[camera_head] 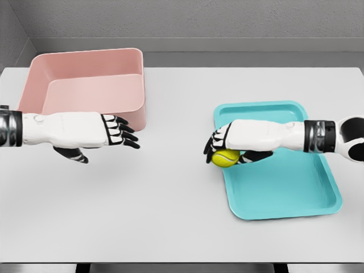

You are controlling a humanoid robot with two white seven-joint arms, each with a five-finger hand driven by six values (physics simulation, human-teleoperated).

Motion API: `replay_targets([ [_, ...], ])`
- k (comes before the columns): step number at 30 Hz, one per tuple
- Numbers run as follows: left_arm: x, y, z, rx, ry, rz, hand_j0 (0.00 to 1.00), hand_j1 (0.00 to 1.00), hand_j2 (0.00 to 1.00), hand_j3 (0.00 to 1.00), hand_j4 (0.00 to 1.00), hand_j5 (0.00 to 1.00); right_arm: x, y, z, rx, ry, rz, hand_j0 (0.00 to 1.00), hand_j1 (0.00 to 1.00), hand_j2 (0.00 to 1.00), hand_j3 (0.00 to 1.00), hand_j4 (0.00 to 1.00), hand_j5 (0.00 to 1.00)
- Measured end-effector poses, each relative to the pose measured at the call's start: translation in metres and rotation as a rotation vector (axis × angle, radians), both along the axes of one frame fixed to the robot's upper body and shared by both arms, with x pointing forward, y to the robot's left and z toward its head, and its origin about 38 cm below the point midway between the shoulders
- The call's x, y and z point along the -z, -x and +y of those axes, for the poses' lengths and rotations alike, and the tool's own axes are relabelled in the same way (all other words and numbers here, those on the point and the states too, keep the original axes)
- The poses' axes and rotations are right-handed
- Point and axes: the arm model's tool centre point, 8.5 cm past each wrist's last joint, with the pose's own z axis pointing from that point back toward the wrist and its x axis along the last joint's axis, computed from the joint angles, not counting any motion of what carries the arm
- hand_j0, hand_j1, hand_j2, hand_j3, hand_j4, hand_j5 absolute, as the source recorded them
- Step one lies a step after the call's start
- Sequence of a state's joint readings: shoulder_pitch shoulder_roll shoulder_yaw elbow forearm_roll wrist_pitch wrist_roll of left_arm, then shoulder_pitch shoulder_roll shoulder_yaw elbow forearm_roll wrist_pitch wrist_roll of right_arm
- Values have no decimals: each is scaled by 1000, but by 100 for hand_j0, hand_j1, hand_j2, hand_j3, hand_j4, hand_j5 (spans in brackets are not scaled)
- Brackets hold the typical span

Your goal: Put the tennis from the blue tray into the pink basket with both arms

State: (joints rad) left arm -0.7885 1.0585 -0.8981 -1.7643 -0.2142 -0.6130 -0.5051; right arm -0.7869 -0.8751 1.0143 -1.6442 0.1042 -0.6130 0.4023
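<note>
1. Head view, overall — I see a white tabletop [170, 216] with a grey wall behind it. A pink basket [85, 74] sits at the far left and a blue tray [296, 193] lies flat at the right; the two are well apart.
2. Head view, right side: the right robot hand [227, 145] comes in from the right edge, palm down, over the tray's left rim. Its fingers are curled down around the yellow-green tennis ball [226, 157], with the thumb on the near side — I read this as a grasp on the ball.
3. Tennis ball position: at the left edge of the tray, under the right palm. I cannot tell from this angle whether it rests on the tray or is lifted clear of it.
4. Head view, left side: the left robot hand [108, 133] comes in from the left edge and hangs over the tabletop just in front of the basket's near right corner. Fingers are extended and slightly spread toward the right, thumb hanging below; it holds nothing.
5. The two hands point toward each other across a bare stretch of tabletop, apart and not touching.
</note>
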Motion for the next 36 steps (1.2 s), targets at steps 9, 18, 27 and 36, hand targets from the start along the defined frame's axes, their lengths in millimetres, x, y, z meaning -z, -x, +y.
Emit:
replay_targets([
  [9, -1, 0, 5, -10, -9, -2, 100, 100, 100, 100, 100, 100, 7, 5, 57, -114, -68, 22, 56, 56, 56, 56, 56, 56],
  [18, -5, 2, 18, -37, -34, -8, 100, 100, 100, 100, 100, 100, 16, -7, 104, -164, -82, 29, 56, 56, 56, 56, 56, 56],
  [27, -13, 3, 35, -76, -58, -23, 100, 100, 100, 100, 100, 100, 50, -16, 128, -160, -38, 80, 56, 56, 56, 56, 56, 56],
  [36, -13, 4, 36, -79, -55, -19, 100, 100, 100, 100, 100, 100, 62, -28, 137, -135, -12, 91, 56, 56, 56, 56, 56, 56],
])
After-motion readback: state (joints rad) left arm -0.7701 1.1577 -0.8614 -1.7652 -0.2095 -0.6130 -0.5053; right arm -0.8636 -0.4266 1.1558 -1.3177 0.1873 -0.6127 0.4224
